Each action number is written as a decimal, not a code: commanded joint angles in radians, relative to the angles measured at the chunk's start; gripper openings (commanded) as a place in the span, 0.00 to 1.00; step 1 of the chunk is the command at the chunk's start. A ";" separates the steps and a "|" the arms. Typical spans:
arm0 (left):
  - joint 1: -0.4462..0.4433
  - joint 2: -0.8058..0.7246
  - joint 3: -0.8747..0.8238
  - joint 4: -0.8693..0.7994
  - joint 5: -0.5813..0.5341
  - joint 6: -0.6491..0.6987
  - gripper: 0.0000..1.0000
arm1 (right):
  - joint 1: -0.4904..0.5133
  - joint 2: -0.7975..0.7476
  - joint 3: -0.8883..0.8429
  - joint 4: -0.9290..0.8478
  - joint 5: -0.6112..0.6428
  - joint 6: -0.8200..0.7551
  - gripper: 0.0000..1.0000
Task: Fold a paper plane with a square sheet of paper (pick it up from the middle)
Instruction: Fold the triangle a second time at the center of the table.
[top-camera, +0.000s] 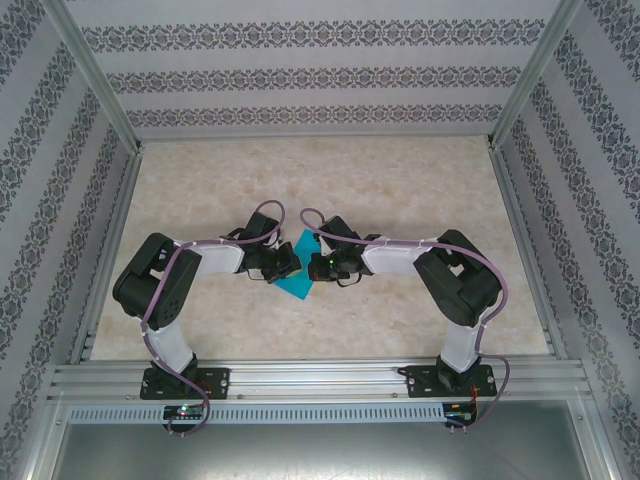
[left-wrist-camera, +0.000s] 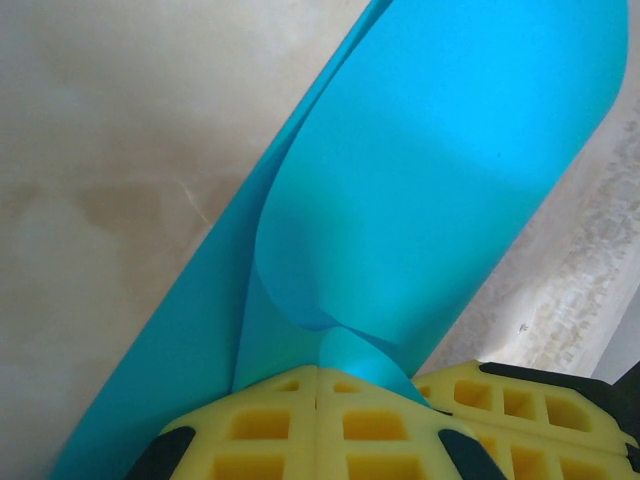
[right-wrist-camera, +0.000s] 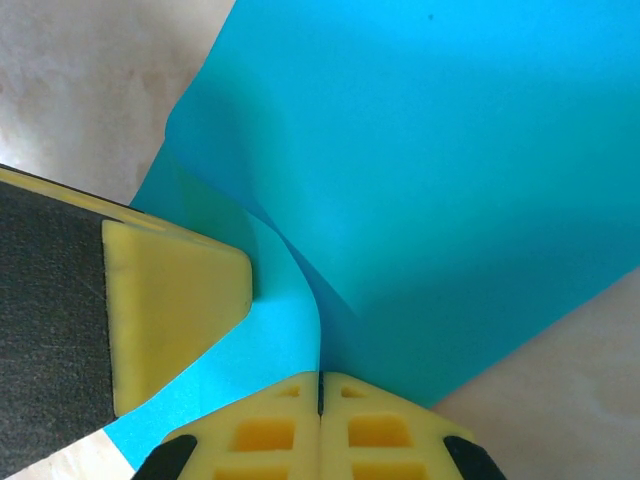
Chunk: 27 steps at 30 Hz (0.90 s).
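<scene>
The square sheet of paper (top-camera: 297, 283) is teal-blue and sits at the middle of the table, between my two grippers. My left gripper (top-camera: 286, 263) and right gripper (top-camera: 318, 267) meet tip to tip over it. In the left wrist view the yellow fingertips (left-wrist-camera: 290, 410) are pressed together, and the sheet (left-wrist-camera: 450, 180) curls up into their seam. In the right wrist view the right gripper (right-wrist-camera: 320, 380) is also shut, with a raised ridge of the sheet (right-wrist-camera: 450, 180) running into its seam. The left gripper's yellow finger (right-wrist-camera: 170, 310) rests on the paper beside it. No paper plane shape shows.
The beige marbled table (top-camera: 330, 180) stretches open behind and to both sides of the grippers. Metal frame rails (top-camera: 110, 250) and patterned walls (top-camera: 300, 80) close it in. The arms' bases stand on the near rail (top-camera: 320, 380).
</scene>
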 joint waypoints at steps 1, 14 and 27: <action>0.009 0.031 -0.030 -0.059 -0.056 0.021 0.00 | 0.001 0.033 0.008 -0.026 0.021 -0.002 0.04; 0.009 0.032 -0.051 -0.055 -0.061 0.029 0.00 | -0.012 -0.207 -0.062 -0.017 0.079 0.073 0.29; 0.009 0.031 -0.048 -0.053 -0.057 0.032 0.00 | 0.105 -0.054 -0.053 0.190 -0.106 0.199 0.02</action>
